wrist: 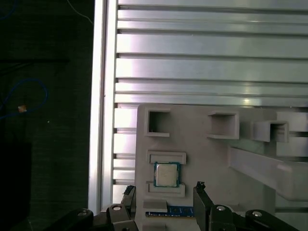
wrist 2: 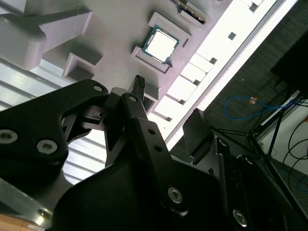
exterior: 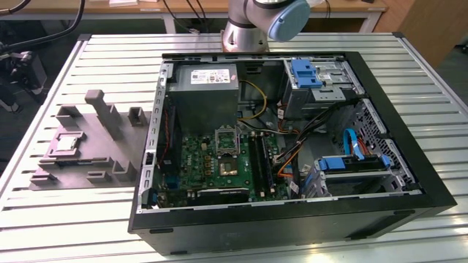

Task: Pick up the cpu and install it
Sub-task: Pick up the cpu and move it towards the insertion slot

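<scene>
Silvery-grey metal caps the cpu (wrist: 166,174), a small flat square with a thin green edge running round the bright top. It lies flat in a shallow seat on the grey plastic tray (wrist: 202,159), held between two low raised bars, one on each of two opposite sides. In the second wrist view the same chip (wrist 2: 162,44) catches the light and its top looks almost white, with the green rim plain at the corners.

Seen in the exterior view, the cpu (exterior: 67,143) is on the tray (exterior: 69,170), which rests on the slatted aluminium surface (exterior: 73,219) on the exterior view's left. It is well apart from the open black computer case (exterior: 292,219). Inside the case lies a green motherboard (exterior: 212,164) with a metal-framed socket (exterior: 227,139).

Both wrist views show the pincer (wrist: 164,187) over the tray near the chip. Its two dark fingers (wrist: 200,186) stand apart with nothing between them. In the second wrist view the pincer (wrist 2: 168,108) is clear of the cpu, and one fingertip (wrist 2: 139,83) is near the chip's seat without touching the chip.

Upright blocks and open-sided pockets rise from the tray around the cpu's seat.
</scene>
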`<state>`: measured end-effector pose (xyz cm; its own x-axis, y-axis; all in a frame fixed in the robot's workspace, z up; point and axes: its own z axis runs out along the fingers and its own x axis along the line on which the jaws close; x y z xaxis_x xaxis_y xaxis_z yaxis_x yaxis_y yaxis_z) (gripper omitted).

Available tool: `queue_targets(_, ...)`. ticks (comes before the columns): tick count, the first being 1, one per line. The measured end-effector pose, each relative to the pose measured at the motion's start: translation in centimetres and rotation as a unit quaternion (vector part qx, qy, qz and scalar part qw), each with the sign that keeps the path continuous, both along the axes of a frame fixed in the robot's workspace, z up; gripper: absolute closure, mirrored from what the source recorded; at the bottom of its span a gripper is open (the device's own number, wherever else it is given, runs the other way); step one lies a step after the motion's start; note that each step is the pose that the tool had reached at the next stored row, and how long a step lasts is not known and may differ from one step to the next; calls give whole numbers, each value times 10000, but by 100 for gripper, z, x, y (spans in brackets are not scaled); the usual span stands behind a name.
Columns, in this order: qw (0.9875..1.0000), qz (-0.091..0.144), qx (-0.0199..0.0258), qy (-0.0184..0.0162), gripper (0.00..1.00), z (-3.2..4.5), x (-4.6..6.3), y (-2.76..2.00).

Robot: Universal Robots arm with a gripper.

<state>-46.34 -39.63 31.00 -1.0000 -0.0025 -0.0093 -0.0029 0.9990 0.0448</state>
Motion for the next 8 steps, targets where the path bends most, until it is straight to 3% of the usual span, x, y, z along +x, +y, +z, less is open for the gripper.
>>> queue_targets(8, 10000, 0, 1, -2, 41, -34, 1, 0)
